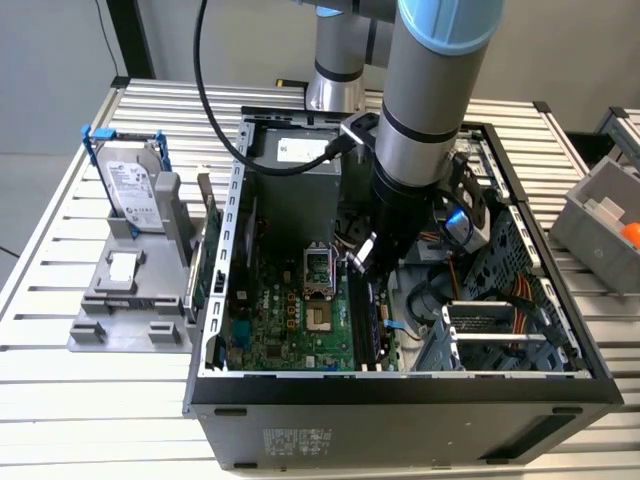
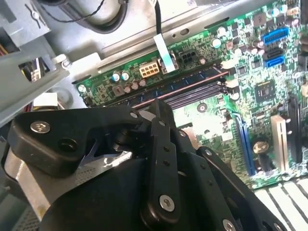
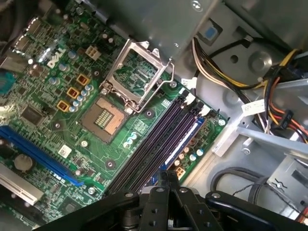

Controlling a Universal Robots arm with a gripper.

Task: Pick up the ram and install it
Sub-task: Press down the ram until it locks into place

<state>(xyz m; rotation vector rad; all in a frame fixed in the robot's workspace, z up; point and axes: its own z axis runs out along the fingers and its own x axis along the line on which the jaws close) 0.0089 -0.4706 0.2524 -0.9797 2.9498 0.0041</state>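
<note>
On the exterior view's left, a silver hard drive with a blue frame (image 1: 133,185) stands upright in a grey plastic holder (image 1: 130,300) on the slatted metal table (image 1: 50,240). Just beside the holder is the open black computer case (image 1: 400,385), its green motherboard (image 1: 290,320) lying flat inside with a bare square processor socket (image 1: 318,268) near the middle.

The grey arm with a blue band (image 1: 430,100) comes down into the case and hides much of its far side. The black tool (image 1: 362,255) hangs over the row of dark memory slots (image 1: 365,320), just to the socket's right in that view.

In both wrist views no ram stick can be made out in the long dark slots. Their near ends are hidden under the tool (image 3: 168,177). The tool's fingers (image 3: 162,192) are drawn narrow, only a slit between them. Whether they hold anything cannot be made out.

Further right, a bundle of coloured cables (image 1: 520,295) runs past the grey drive cage (image 1: 500,345). At the exterior view's right edge sits a grey bin (image 1: 595,215), cut off by the frame, with something orange (image 1: 630,233) inside.
</note>
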